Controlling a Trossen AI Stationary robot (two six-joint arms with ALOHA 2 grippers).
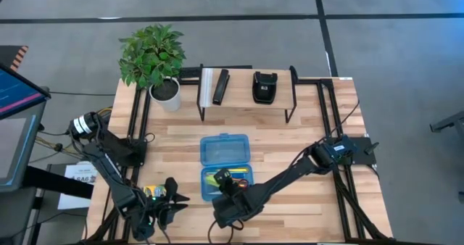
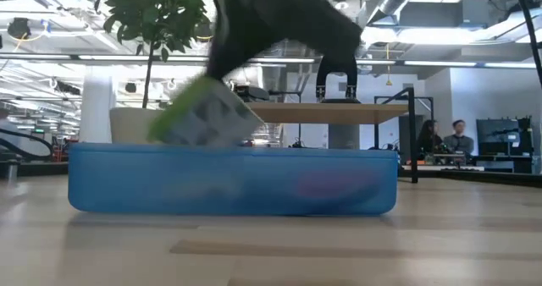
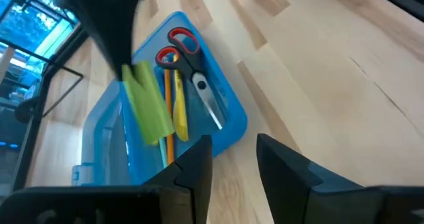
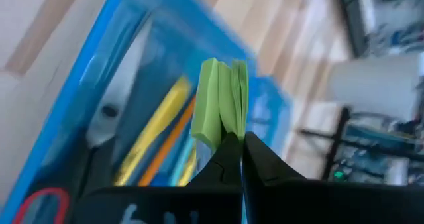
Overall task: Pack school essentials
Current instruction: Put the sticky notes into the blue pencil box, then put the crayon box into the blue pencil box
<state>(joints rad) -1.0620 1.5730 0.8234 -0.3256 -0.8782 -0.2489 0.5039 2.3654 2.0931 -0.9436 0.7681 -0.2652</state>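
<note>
Here we should lower the sticky-note pad [image 4: 220, 111] slowly, keeping it flat before release. Left gripper [image 3: 233, 159]: fingers spread, holding nothing, hovering beside the blue case [image 3: 232, 118]. Right gripper [image 4: 240, 159]: fingers clenched on the pad's upper edge, directly above the scissors [image 3: 189, 68] and pencils [image 4: 154, 128] already inside.

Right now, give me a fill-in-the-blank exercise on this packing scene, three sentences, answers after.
1. The right tool is shut on the lime ____ pad, holding it over the blue case.
2. Inside the case, beside the yellow pencil, lie the red-handled ____.
3. The left tool is ____ and holds nothing.

Missing words: sticky-note; scissors; open
</note>
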